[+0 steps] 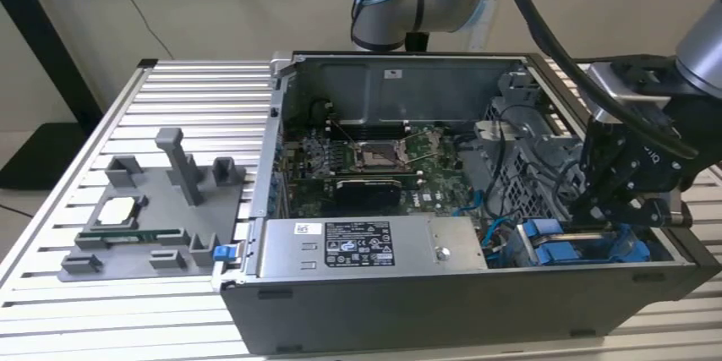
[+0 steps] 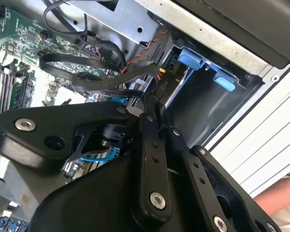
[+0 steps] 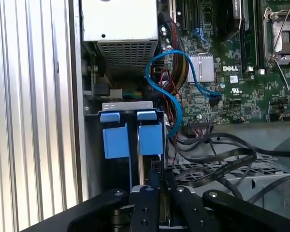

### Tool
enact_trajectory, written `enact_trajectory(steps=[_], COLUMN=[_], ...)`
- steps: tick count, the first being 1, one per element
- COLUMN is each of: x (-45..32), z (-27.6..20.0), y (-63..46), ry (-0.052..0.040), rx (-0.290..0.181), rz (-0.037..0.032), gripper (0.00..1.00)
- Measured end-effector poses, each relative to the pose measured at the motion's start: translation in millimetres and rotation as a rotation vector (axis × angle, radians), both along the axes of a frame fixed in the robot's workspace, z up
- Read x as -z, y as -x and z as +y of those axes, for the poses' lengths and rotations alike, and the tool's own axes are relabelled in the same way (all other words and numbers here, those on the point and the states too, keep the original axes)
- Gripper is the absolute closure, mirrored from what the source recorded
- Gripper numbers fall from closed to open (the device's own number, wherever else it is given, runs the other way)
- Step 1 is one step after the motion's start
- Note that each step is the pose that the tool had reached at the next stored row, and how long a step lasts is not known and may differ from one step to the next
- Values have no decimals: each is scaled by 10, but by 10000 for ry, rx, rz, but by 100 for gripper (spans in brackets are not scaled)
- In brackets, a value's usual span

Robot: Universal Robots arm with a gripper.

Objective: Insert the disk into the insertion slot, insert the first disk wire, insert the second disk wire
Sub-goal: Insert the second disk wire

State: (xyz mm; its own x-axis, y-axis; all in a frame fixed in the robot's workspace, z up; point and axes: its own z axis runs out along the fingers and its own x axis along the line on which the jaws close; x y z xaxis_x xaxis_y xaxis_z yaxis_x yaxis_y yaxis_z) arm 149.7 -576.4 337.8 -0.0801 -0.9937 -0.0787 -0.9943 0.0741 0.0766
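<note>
The gripper point(image 1: 609, 209) is down inside the open computer case point(image 1: 451, 310), at the drive cage in the corner next to the power supply point(image 1: 373, 247). Its two black fingers point(image 3: 152, 193) stand close together in both wrist views, but their tips are hidden behind the gripper's own body and the cables, so whether they clamp anything cannot be told.

The disk point(image 3: 150, 137) sits in the insertion slot point(image 3: 128, 107) of the dark grey cage. Only its blue carrier frame shows; the silver body and label are hidden in the bay. In the first wrist view two blue carrier tabs are counted side by side under the cage's top lip, the second point(image 3: 115, 140) being the one farther from the motherboard point(image 3: 241, 77). The second wrist view shows two blue tabs point(image 2: 191, 60) as well, beyond the fingers.

A thin blue cable point(image 3: 171, 77) loops from the cage toward the motherboard, and a bundle of black cables point(image 3: 222, 159) lies between the gripper and the board. Where each cable ends at the disk can be seen only in part.

The case stands on a slatted metal worktop point(image 1: 169, 90). Beside the case, on the power supply's side, a grey fixture tray point(image 1: 124, 247) carries one processor chip point(image 1: 117, 209) and one memory stick point(image 1: 130, 236). A bit of a person's arm point(image 2: 280, 193) is cut off at the edge of the second wrist view.
</note>
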Motion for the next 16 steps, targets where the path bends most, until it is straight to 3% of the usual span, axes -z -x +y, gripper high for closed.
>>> enact_trajectory(steps=[1, 2, 9, 16], x=[5, 9, -271, -450], z=[0, 0, 0, 0], y=[0, 0, 0, 0], ry=[2, -9, -14, -16], rx=[0, -1, -1, -2], rz=[-2, -3, -2, -2], gripper=[100, 0, 0, 0])
